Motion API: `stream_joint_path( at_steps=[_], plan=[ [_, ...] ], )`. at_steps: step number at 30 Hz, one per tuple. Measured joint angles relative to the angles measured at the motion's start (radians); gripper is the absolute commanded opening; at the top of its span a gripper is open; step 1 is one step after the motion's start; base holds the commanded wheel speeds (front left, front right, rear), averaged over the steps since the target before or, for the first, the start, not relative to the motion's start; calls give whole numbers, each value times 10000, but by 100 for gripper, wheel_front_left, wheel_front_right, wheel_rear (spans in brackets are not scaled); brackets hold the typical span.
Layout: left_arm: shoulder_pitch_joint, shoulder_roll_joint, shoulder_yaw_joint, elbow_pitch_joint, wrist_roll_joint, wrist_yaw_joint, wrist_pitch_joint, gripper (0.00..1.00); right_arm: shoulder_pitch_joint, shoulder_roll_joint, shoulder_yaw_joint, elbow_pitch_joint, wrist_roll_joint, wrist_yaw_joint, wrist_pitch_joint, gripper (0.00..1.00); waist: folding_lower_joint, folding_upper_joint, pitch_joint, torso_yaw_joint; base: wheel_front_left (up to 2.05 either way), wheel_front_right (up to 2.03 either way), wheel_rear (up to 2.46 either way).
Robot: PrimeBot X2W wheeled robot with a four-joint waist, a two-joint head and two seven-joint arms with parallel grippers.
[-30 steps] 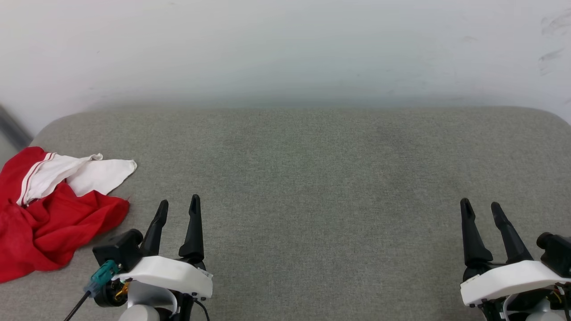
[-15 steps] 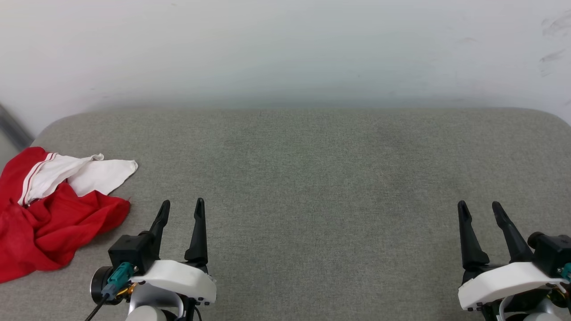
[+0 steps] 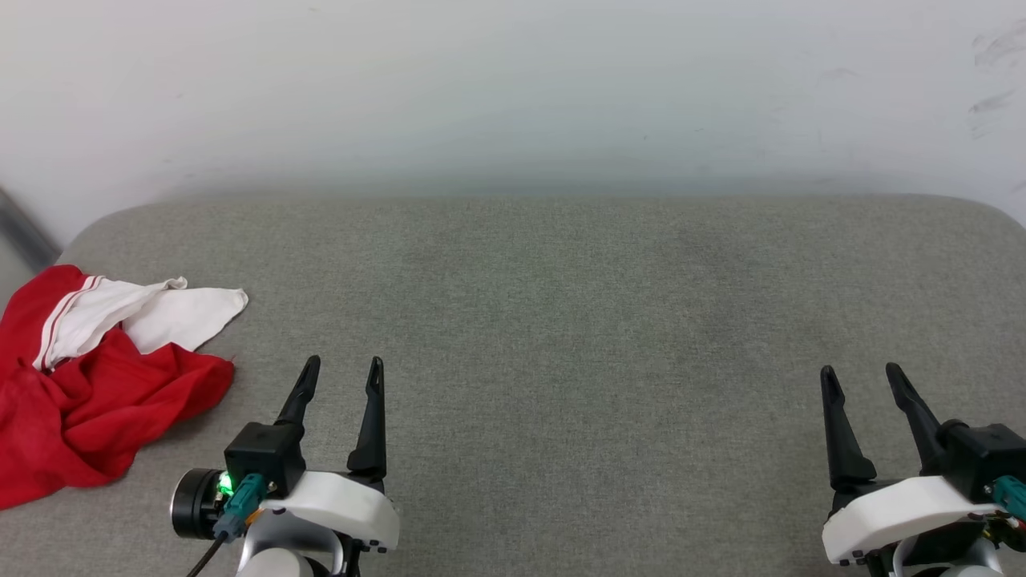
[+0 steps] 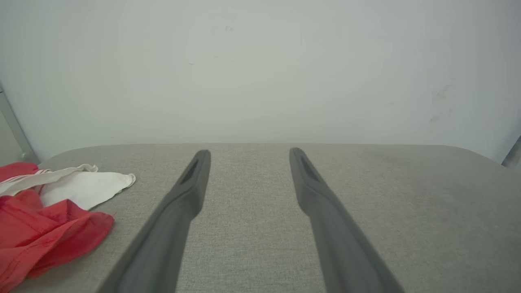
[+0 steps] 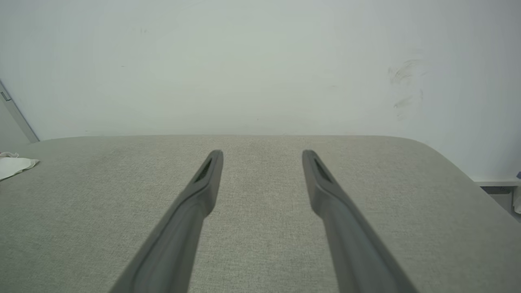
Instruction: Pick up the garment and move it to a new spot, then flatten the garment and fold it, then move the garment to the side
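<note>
Far left: one garment [image 3: 88,401], red with red-white stripe trim, is seen crumpled in a heap at the left end of the grey fabric surface [image 3: 561,304]. Its white sleeve [image 3: 188,316] is spread toward the surface's middle.

Next right: the left tool [image 3: 343,365] is held well above the surface, fingers pointed toward the wall [image 3: 513,96]. Its jaws are spread wide and nothing is held. It is near the garment but apart from it.

Far right: the right tool [image 3: 859,370] is held in the same pose, jaws wide and empty, well apart from the garment.

Counted: one garment, two tools, two dark fingers on each.

The pale cloth at the left edge of the right wrist view is probably that sleeve.
</note>
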Motion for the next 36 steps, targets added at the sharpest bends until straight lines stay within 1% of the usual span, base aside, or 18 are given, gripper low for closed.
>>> stream_joint_path(
  at_steps=[14,21,24,28,36],
  plan=[
    [-66,-117,-38,232,738,-134,-274,100,12,0,-52,-73,-811,2,-255,100,0,0,8,70,0,0,0],
    [-101,-221,-6,334,1007,-163,-416,100,105,0,-104,-136,-1162,2,-407,100,0,0,15,358,0,0,0],
    [-106,-272,23,378,1078,-171,-447,100,115,-2,-65,-203,-1327,2,-472,100,0,0,28,593,0,0,0],
    [-110,-305,134,468,999,-226,-460,100,117,-2,54,-244,-1250,2,-487,100,0,0,54,1025,0,0,0],
    [-184,-355,506,552,848,-232,-460,100,110,2,326,-278,-884,2,-510,100,0,0,99,2264,0,0,0]
  ],
)
